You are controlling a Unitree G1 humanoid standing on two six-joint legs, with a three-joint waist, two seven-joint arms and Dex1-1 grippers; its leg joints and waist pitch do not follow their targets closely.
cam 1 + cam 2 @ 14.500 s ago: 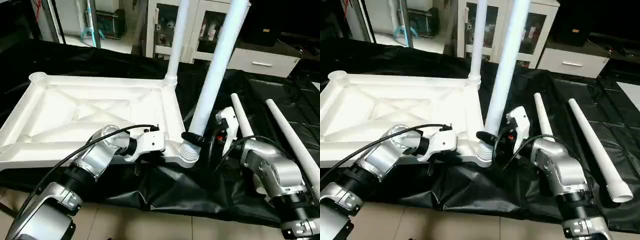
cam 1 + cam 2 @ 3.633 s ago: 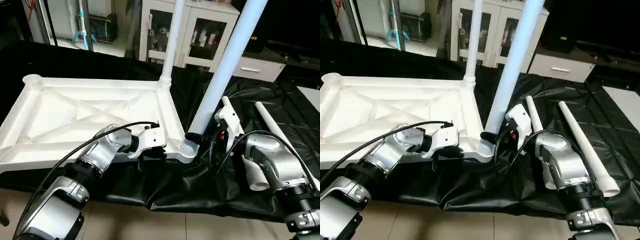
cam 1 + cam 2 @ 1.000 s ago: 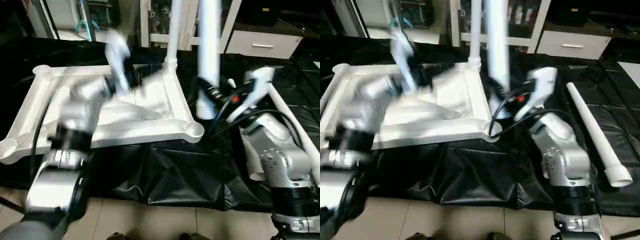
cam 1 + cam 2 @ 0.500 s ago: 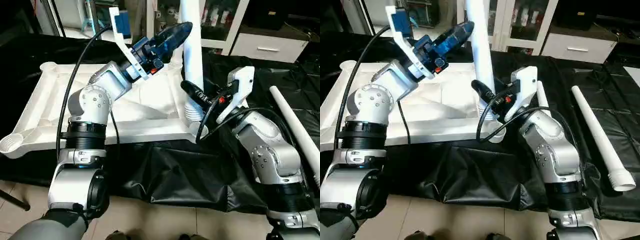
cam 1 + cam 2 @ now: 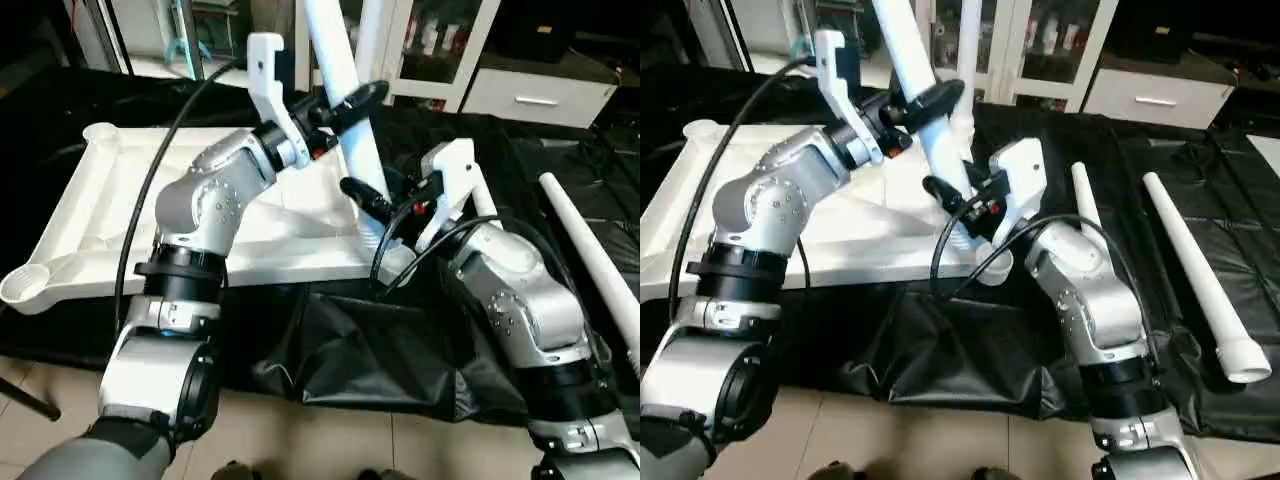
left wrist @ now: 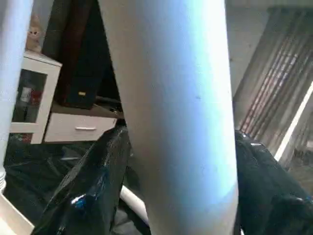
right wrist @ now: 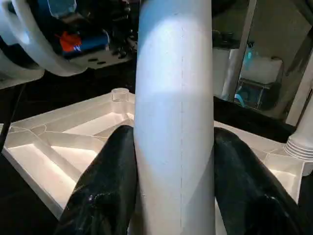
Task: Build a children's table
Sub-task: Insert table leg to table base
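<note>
Your left gripper [image 5: 352, 106] and right gripper [image 5: 362, 196] each wrap the tilted leg [image 5: 345, 95]; its bottom end shows below your right gripper's black fingers [image 7: 110, 183].

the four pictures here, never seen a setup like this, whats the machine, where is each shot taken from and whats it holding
It is a humanoid robot with two silver arms. Two pictures come from cameras in its head, looking down; the other two sit on its wrists, looking along the black fingers. On a black sheet lies an upside-down white tabletop. One leg stands in a far corner, and two loose legs lie on the right. The right gripper holds a tilted leg low down; the left gripper straddles it higher up.
</note>
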